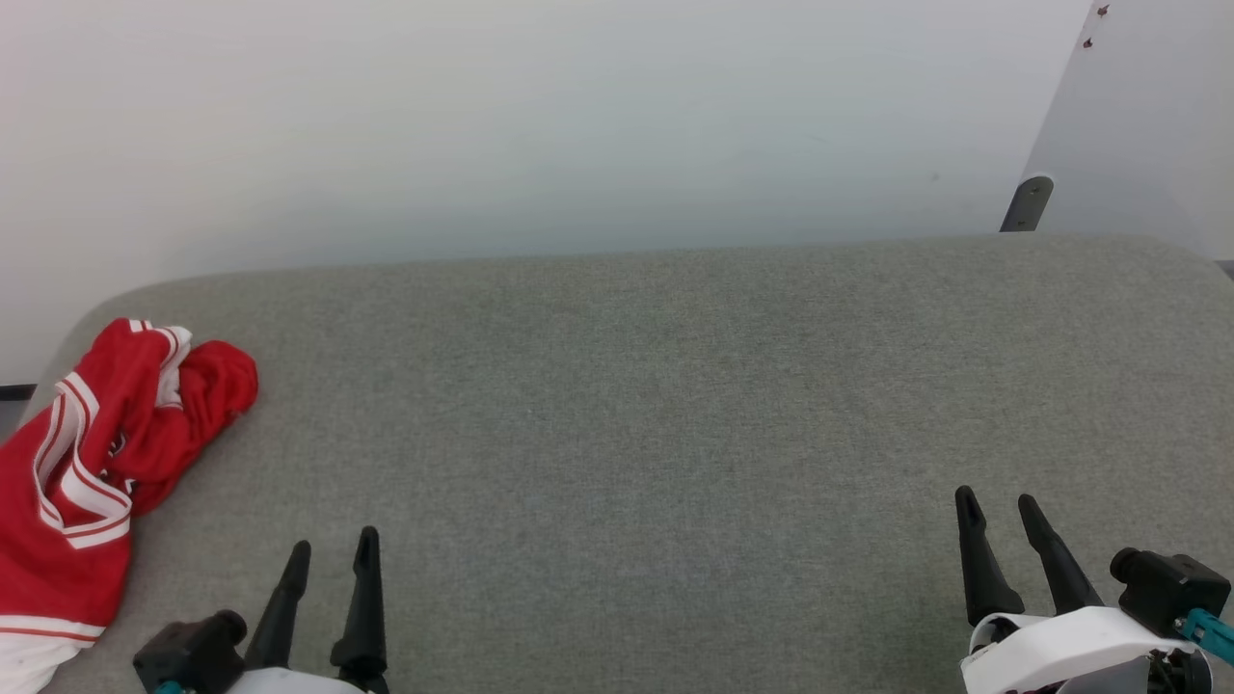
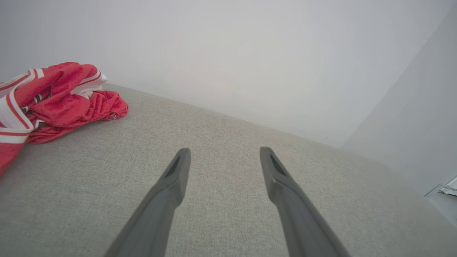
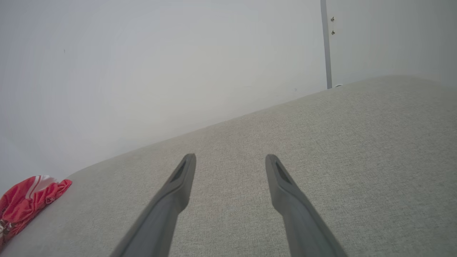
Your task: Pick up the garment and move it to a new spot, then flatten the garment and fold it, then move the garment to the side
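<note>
The wide grey-green, woven-fabric-covered worktop [image 1: 675, 405] with rounded corners spans the head view, and its far edge meets a plain pale wall [image 1: 482, 125]. The garment [image 1: 96, 453], a bright red soft-fabric shirt with white-and-red striped trim, lies crumpled in a heap at the left edge of the worktop, near the far left corner. Its nearer part appears to drape past that edge. The left gripper [image 1: 334, 538], two long dark tapered fingers, hovers over the near edge just beside the heap, jaws apart and holding nothing. The right gripper [image 1: 996, 495], of the same build, hovers by the near right corner, well apart from the garment, jaws likewise apart and empty. No step of the task is complete; the pick-up is the step in hand. Hazards from this state: the heap is bunched in several layers, so a pinch may take only a loose outer fold and leave the rest to trail. The draped portion may pull the shirt off the left edge if the heap is nudged outward. A low approach may catch the woven cover together with the shirt. The right arm must cross most of the worktop before it can assist.
</note>
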Available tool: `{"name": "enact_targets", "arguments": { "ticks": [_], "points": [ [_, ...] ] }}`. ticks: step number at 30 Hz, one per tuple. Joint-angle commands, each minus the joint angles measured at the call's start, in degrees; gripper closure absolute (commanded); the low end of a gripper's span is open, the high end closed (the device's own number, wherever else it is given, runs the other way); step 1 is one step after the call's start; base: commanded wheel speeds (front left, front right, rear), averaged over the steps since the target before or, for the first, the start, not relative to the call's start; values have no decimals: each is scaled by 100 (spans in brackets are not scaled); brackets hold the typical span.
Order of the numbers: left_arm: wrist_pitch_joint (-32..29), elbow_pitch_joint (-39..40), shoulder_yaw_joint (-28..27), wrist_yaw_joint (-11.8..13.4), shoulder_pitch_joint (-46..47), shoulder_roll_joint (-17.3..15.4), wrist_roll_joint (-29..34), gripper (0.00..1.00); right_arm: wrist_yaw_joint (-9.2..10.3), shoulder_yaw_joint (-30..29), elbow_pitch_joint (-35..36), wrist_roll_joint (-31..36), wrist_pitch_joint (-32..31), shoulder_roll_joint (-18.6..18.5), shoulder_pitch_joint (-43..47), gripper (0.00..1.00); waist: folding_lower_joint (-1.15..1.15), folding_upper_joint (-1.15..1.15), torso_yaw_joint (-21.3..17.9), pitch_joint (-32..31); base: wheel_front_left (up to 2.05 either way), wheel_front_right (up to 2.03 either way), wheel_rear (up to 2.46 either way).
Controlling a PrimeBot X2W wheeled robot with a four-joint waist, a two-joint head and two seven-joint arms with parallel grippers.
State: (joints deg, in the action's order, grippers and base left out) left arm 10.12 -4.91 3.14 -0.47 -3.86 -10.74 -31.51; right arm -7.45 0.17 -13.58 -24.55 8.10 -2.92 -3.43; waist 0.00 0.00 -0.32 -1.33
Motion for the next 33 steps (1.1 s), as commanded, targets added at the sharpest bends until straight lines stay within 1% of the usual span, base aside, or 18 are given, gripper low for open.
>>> {"name": "enact_targets", "arguments": {
  "ticks": [1, 10, 22, 33],
  "points": [
    [56, 72, -5, 22, -20, -27, 159, 0, -4, 0, 66, 131, 55, 9, -49, 0, 0, 0, -2, -3, 0, 0, 0],
    [168, 157, -5, -34, -88, -78, 700, 0, -4, 25, 128, 593, 125, 8, -17, 0, 0, 0, -9, -13, 0, 0, 0],
    [305, 265, -19, -44, -197, -104, 1333, 0, -5, 68, 223, 1132, 214, 7, 23, 0, 0, 0, -25, -26, 0, 0, 0],
    [430, 350, -42, -69, -282, -119, 1778, 0, -5, 80, 296, 1571, 307, 5, 71, 0, 0, 0, -44, -45, 0, 0, 0]
  ]
}}
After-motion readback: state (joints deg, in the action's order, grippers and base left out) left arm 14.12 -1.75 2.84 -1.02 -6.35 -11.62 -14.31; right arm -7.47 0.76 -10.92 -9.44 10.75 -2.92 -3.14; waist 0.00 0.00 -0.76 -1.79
